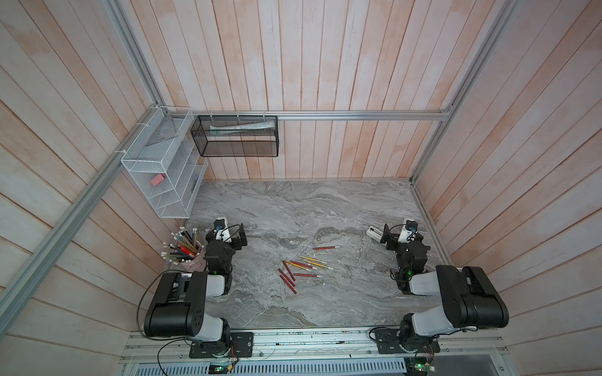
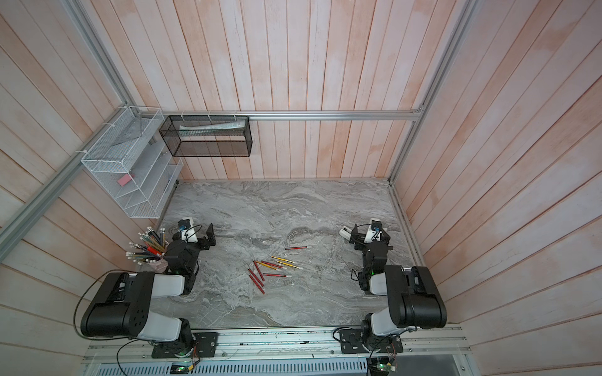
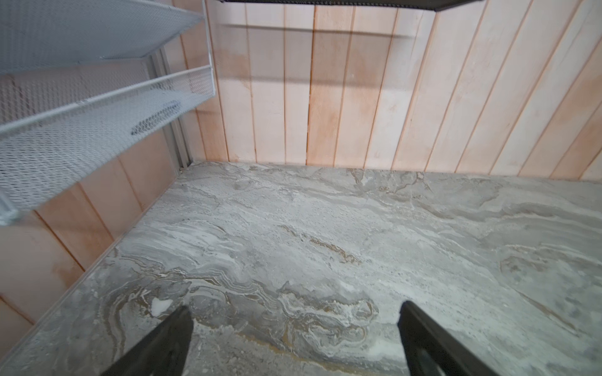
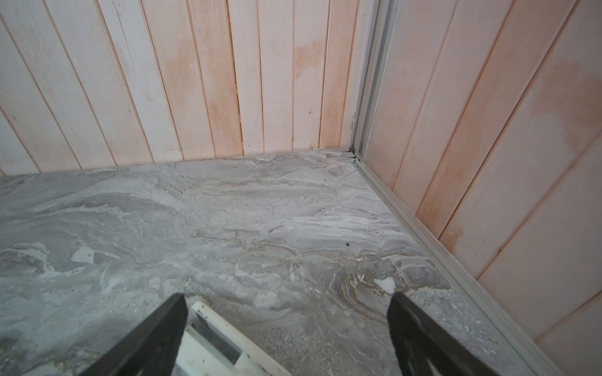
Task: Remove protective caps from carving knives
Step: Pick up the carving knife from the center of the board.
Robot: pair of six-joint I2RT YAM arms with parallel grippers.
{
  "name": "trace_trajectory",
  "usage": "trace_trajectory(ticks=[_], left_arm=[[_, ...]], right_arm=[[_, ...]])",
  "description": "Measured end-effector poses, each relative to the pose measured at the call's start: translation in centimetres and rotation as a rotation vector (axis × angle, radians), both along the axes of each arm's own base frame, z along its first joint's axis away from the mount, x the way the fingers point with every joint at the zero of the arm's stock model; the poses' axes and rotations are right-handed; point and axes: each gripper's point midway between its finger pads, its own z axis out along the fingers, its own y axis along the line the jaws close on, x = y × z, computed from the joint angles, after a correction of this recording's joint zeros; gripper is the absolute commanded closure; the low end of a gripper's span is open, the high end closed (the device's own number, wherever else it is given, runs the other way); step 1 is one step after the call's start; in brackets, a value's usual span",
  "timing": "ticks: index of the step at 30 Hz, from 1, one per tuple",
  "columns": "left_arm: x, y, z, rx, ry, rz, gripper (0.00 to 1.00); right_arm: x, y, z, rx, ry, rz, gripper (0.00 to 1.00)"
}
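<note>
Several carving knives (image 1: 301, 269) with red or yellow handles lie in a loose cluster at the middle of the marble table (image 1: 325, 201), seen in both top views (image 2: 272, 269). One red knife (image 1: 324, 248) lies apart, a little farther back. The protective caps are too small to make out on their tips. My left gripper (image 1: 232, 230) is moving above the table at the left side, open, with only bare table between its black fingers (image 3: 182, 325). Over at the right side my right gripper (image 1: 399, 231) is also open (image 4: 286, 296) and holds nothing. Both are well away from the knives.
A cup of long pencils (image 1: 185, 249) stands by the left arm. A white mesh shelf (image 1: 163, 175) and a black mesh basket (image 1: 234, 136) hang at the back left. A white plastic object (image 4: 221, 341) lies on the table beside the right gripper's finger (image 1: 373, 232).
</note>
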Motion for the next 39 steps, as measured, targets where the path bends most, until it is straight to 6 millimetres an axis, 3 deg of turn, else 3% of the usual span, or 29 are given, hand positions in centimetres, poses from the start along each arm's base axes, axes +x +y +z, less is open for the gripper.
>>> trace_trajectory(ticks=[4,8,17,19,22,25,28,33,39], left_arm=[[0.0,0.6,6.0,-0.024,-0.108,0.090,0.00],[-0.2,0.7,10.3,-0.062,-0.155,0.160,0.00],[-0.9,1.7,11.6,-0.304,-0.019,0.316,0.00],[-1.6,1.7,12.0,-0.357,-0.003,0.322,0.00],[-2.9,1.5,12.1,-0.423,0.018,0.309,0.00],[-3.7,1.3,12.0,-0.464,0.042,0.279,0.02],[-4.0,0.5,10.7,-0.480,0.117,0.239,0.12],[-3.5,-1.7,7.7,-0.479,0.291,0.168,0.16],[-3.5,-5.4,5.2,-0.451,0.435,0.068,0.19]], right_arm=[[0.2,1.0,5.3,0.000,-0.111,-0.043,0.02],[-0.1,3.6,7.3,-0.012,-0.110,-0.054,0.02],[-0.6,10.9,9.5,-0.038,-0.021,0.036,0.02],[-0.6,12.1,9.9,-0.025,-0.009,0.061,0.12],[-0.3,14.4,9.0,-0.021,0.047,0.123,0.43],[0.2,16.6,6.8,-0.032,0.139,0.191,0.76],[0.2,18.3,4.1,-0.046,0.233,0.251,0.94],[-0.5,20.9,0.5,-0.074,0.367,0.345,1.00],[-0.7,22.5,-1.7,-0.035,0.479,0.400,1.00]])
